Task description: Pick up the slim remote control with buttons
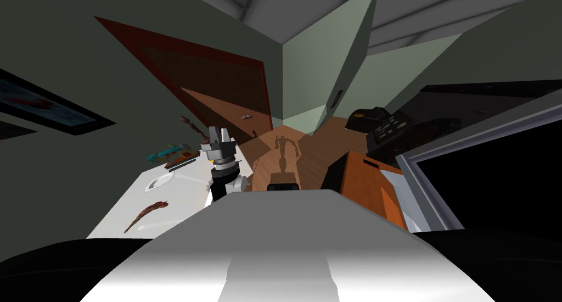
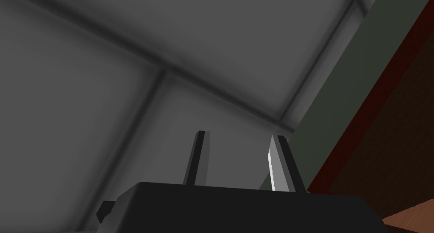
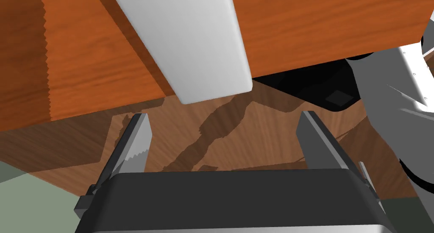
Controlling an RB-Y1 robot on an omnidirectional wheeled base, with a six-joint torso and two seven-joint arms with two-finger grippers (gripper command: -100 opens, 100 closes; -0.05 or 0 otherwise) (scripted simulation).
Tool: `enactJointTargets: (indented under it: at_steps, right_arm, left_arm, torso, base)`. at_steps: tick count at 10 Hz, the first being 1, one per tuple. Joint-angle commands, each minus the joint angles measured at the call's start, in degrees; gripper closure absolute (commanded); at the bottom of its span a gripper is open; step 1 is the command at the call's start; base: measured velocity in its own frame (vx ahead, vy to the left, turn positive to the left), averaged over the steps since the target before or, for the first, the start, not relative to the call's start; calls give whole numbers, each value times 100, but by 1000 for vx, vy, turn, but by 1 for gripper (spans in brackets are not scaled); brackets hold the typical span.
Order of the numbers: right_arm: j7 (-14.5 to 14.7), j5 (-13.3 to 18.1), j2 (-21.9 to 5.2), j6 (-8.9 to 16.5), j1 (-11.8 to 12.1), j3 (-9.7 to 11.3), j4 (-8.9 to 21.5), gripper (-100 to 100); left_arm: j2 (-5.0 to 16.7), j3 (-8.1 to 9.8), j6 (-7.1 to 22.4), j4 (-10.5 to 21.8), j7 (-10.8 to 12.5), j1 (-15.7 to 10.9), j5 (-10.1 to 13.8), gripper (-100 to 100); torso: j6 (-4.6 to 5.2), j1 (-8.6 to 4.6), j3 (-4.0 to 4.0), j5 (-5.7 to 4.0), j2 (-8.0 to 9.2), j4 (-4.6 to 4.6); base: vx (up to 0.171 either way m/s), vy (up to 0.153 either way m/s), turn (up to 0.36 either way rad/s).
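A slim dark bar (image 1: 182,162) with light stripes, which may be the remote, lies at the far end of the white table (image 1: 181,197), beside a colourful flat item (image 1: 167,152). My left gripper (image 1: 218,131) is raised just right of that end of the table and points upward. In the left wrist view the left gripper (image 2: 240,135) has its fingers a narrow gap apart with nothing between them. My right gripper (image 3: 224,116) is open wide and empty, hanging over wooden floor (image 3: 237,137) beside an orange wooden cabinet (image 3: 84,65).
A white dish (image 1: 159,180) and a brown curved item (image 1: 145,216) also lie on the table. A dark red door (image 1: 219,90) stands behind it. At the right, a black object with light buttons (image 1: 387,129) sits beyond the orange cabinet (image 1: 365,183). A white slab (image 3: 190,44) juts from the cabinet.
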Motion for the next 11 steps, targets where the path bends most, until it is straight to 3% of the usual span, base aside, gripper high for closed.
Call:
enactJointTargets:
  at_steps: [1,6,7,9,10,11]
  right_arm:
    - [-4,94,4,98,-9,232,251,-100]
    - [0,228,83,183,-5,522,602,-100]
    - [-12,318,188,239,-12,718,831,-100]
    - [-11,308,191,252,-21,696,799,-100]
    - [-10,311,197,247,-22,701,817,0]
    - [-28,358,379,303,-70,702,932,-100]
  left_arm:
    - [0,0,0,0,0,0,0,0]
    - [0,-1,0,0,0,-1,0,0]
    - [0,0,0,0,0,0,0,0]
    - [0,0,0,0,0,0,0,0]
    - [-1,-1,0,0,0,0,0,0]
    - [-1,-1,0,0,0,0,0,0]
  torso:
    - [0,0,0,0,0,0]
    - [-1,21,8,4,13,4]
    - [0,22,8,3,13,4]
    - [0,16,8,2,13,4]
    - [0,27,8,4,13,4]
    - [0,34,8,6,13,4]
  base:
    - [16,-70,62]
    - [4,-41,47]
    - [3,-58,56]
    - [1,-38,29]
    - [0,0,0]
    - [-10,-33,52]
